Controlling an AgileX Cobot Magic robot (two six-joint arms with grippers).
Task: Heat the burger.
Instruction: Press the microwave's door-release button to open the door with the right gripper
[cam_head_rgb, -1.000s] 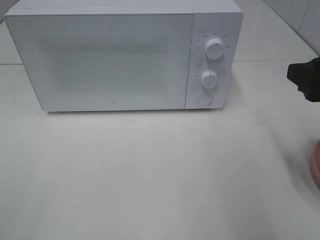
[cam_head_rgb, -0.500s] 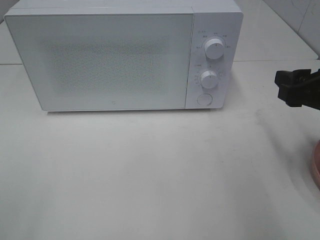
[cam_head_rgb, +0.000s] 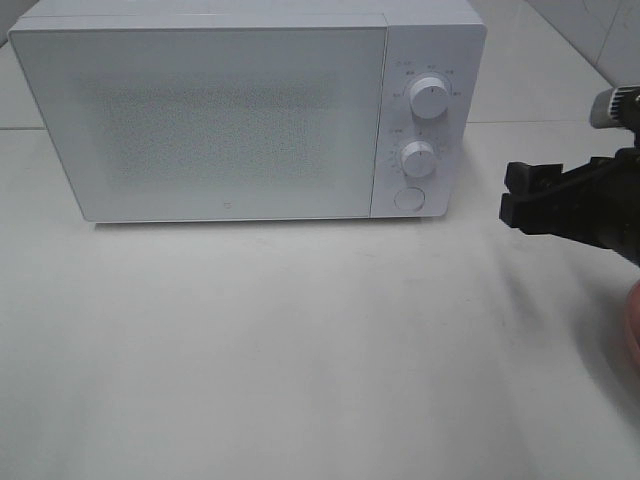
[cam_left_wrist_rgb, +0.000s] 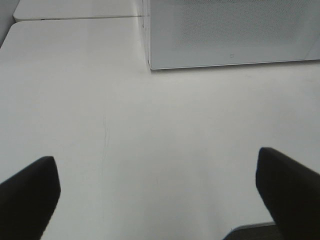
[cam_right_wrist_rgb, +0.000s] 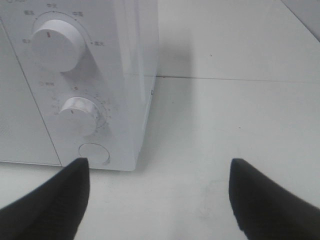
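Right end effector and left end effector released, empty. Burger unseen; we judge it soft: hold sides gently.

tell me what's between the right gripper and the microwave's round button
Only bare white tabletop lies between the right gripper and the microwave's round button, clearest in the exterior high view.

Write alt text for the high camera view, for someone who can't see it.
A white microwave with its door closed stands at the back of a white table. The black right end effector, open and empty, points toward the control panel from the right edge.
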